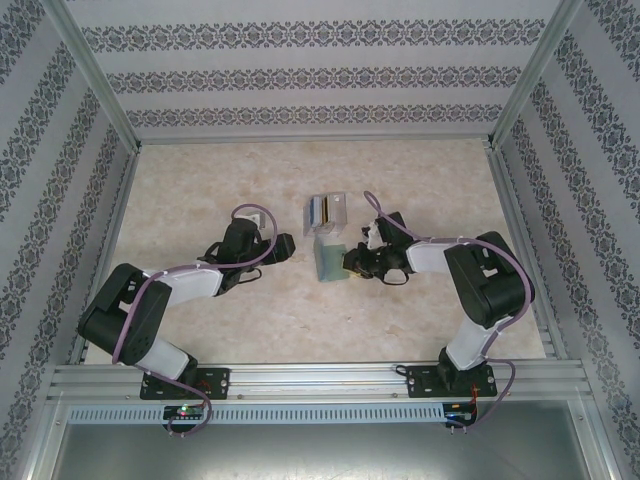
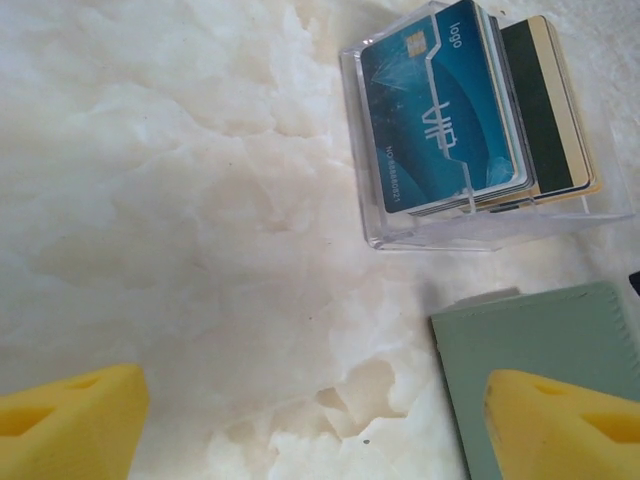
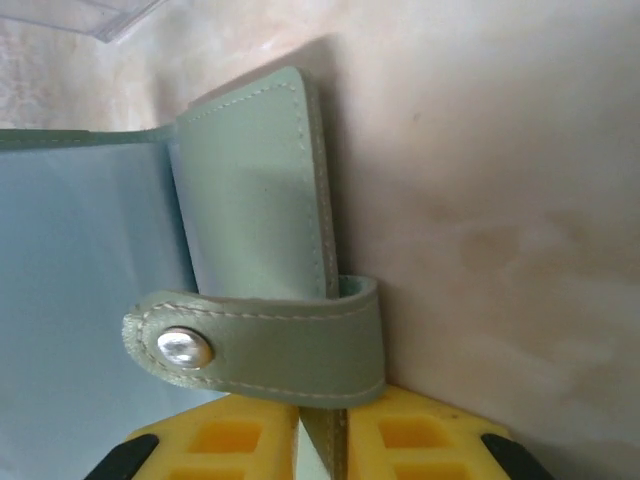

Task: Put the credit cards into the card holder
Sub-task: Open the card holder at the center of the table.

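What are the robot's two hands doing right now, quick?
Left hand: open, holding nothing.
Right hand: closed on the wallet.

Bright, even light bleaches my worktop (image 1: 300, 330); the left wrist view glares white at ten o'clock. My yellow pads (image 2: 60, 425) blur at seven o'clock. Soft shadow edges the card holder (image 3: 250, 190).

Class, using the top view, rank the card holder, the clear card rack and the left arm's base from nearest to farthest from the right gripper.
1. Card holder: at the right gripper fingertips.
2. Clear card rack: behind the holder, toward the back wall.
3. Left arm's base: near table edge, far left.
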Robot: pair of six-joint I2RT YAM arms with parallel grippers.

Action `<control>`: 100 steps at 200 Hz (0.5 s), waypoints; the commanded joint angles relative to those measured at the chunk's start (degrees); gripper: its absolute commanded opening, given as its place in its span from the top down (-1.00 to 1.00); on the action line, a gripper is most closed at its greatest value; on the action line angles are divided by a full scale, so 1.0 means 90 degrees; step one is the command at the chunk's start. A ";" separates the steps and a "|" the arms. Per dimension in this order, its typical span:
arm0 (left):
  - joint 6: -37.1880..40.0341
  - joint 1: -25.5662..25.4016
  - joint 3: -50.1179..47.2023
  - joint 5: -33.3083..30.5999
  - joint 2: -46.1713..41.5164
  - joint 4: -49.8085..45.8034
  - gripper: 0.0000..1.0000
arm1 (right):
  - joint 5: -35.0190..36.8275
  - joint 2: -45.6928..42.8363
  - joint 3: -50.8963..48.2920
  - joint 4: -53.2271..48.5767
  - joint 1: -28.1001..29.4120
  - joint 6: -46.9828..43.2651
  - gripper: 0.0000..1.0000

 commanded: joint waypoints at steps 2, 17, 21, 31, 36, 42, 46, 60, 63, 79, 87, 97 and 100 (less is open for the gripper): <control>0.0085 -0.0050 0.0076 0.0429 0.0146 0.0303 -0.61 | 0.0354 0.0060 -0.0100 -0.0237 -0.0030 -0.0157 0.59; 0.0076 -0.0052 0.0161 0.0970 0.0320 0.0590 -0.55 | 0.0384 0.0020 -0.0046 -0.0288 -0.0011 -0.0139 0.58; 0.0056 -0.0057 0.0194 0.1116 0.0381 0.0672 -0.54 | 0.0440 -0.0021 -0.0044 -0.0330 0.0005 -0.0138 0.58; -0.0017 -0.0066 0.0260 0.1469 0.0542 0.0852 -0.53 | 0.0614 -0.0117 0.0005 -0.0468 0.0079 -0.0178 0.57; -0.0044 -0.0058 0.0291 0.1637 0.0612 0.0929 -0.53 | 0.0732 -0.0167 0.0053 -0.0599 0.0156 -0.0211 0.55; -0.0070 -0.0060 0.0328 0.1767 0.0685 0.1024 -0.53 | 0.0871 -0.0226 0.0137 -0.0793 0.0212 -0.0270 0.55; -0.0073 -0.0075 0.0344 0.1870 0.0703 0.1070 -0.53 | 0.0973 -0.0264 0.0203 -0.0928 0.0260 -0.0304 0.55; 0.0007 -0.0117 0.0429 0.2025 0.0768 0.1103 -0.55 | 0.1412 -0.0479 0.0408 -0.1408 0.0433 -0.0395 0.54; 0.0036 -0.0123 0.0452 0.2029 0.0776 0.1068 -0.56 | 0.1518 -0.0543 0.0448 -0.1501 0.0481 -0.0408 0.54; 0.0103 -0.0173 0.0589 0.2162 0.0830 0.0948 -0.59 | 0.2130 -0.0806 0.0703 -0.2007 0.0779 -0.0518 0.54; 0.0084 -0.0195 0.0614 0.2268 0.0860 0.1015 -0.62 | 0.2428 -0.0873 0.0900 -0.2300 0.0945 -0.0593 0.54; 0.0064 -0.0233 0.0641 0.2370 0.0911 0.1092 -0.65 | 0.2706 -0.0895 0.1115 -0.2598 0.1107 -0.0640 0.54; 0.0063 -0.0250 0.0664 0.2380 0.0930 0.1094 -0.66 | 0.2749 -0.0898 0.1154 -0.2636 0.1139 -0.0634 0.53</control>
